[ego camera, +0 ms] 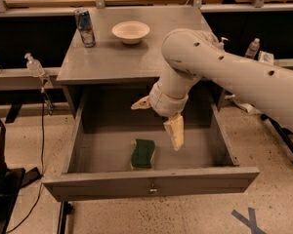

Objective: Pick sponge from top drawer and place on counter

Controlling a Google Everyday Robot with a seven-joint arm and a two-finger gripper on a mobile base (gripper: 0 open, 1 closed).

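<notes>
The sponge (143, 153), dark green on top with pale yellow foam beneath, lies on the floor of the open top drawer (151, 180), near its front and a little left of centre. The drawer's grey front panel has a small metal knob (152, 189). My gripper (176, 135) points down inside the drawer, hanging just right of the sponge and slightly above it, not touching it. It holds nothing that I can see. The grey counter (122, 57) lies behind and above the drawer.
A cream bowl (131, 31) and a blue drink can (85, 27) stand at the back of the counter. My white arm (234, 74) reaches in from the right, over the counter's right front corner. Bottles (33, 65) stand on side shelves.
</notes>
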